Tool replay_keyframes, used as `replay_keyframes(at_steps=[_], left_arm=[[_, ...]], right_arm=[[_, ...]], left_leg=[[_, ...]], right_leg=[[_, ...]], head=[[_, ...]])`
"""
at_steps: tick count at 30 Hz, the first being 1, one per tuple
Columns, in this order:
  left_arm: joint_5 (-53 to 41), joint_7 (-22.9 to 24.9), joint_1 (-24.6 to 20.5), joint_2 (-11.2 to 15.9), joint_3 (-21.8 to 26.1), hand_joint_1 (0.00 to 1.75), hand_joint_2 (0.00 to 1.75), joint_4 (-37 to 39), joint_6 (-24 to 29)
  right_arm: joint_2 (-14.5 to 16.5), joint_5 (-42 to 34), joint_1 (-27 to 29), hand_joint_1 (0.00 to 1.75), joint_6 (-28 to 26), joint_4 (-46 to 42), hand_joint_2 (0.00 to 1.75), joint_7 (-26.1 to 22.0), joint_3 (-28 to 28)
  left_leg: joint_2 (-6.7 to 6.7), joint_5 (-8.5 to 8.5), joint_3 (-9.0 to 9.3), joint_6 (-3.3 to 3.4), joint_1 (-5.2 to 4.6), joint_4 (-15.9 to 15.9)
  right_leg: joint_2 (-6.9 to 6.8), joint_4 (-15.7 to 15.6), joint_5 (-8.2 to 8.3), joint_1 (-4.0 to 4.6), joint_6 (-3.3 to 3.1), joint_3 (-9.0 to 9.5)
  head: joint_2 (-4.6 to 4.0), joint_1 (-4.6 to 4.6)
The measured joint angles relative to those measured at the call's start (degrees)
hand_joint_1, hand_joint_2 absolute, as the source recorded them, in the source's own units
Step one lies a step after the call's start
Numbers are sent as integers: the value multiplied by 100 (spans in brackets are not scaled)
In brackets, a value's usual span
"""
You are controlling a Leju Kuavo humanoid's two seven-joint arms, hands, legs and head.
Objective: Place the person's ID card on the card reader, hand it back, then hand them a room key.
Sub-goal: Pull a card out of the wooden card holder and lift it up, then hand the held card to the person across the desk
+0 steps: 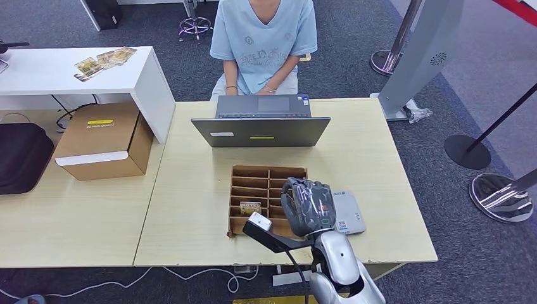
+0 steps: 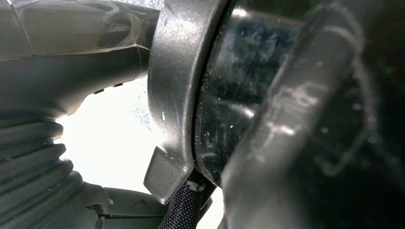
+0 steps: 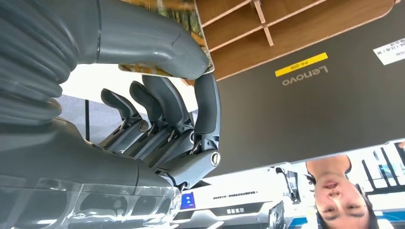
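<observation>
My right hand (image 1: 308,206) hovers over the right side of the wooden divider box (image 1: 253,183), just left of the grey card reader (image 1: 349,215). In the right wrist view the right hand (image 3: 157,109) pinches a room key card (image 3: 181,19) with a yellow-green print between thumb and a finger; the other fingers are curled below. Another printed card (image 1: 251,206) lies in a compartment of the box. The person (image 1: 263,44) in a light blue shirt sits behind the laptop (image 1: 261,131). My left hand's grey ribbed cover (image 2: 33,157) fills its wrist view's edge, with the fingers hidden.
The laptop's lid stands between the box and the person. A cardboard box (image 1: 104,142) and a black bag (image 1: 22,155) sit on the left table. A white desk (image 1: 63,69) with several cards stands at the back left. Stanchion bases (image 1: 503,196) are on the right floor.
</observation>
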Motion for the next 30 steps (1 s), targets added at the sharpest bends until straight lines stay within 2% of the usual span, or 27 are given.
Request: replay_keyframes(at_steps=[5,20,30], left_arm=[[2,0,0,-2,0,0,175,0,1],[127,7,22,-8,0,0,175,0,97],[390,26,111,-9,4,0,175,2,358]], right_arm=[[-13,1,10,173,0,-43,175,-2,0],[-125,-253,111,171,-106,-578,175,-170,49],[-243,-193,84,170,-601,-947,175,-303,61]], left_leg=[[0,0,-1,0,-1,0],[0,0,0,0,-4,0],[1,0,0,1,-9,-1]], right_leg=[[0,0,0,-1,0,0],[0,0,0,-3,1,0],[2,0,1,-9,2,-2]], head=[[0,-1],[0,-1],[0,-1]])
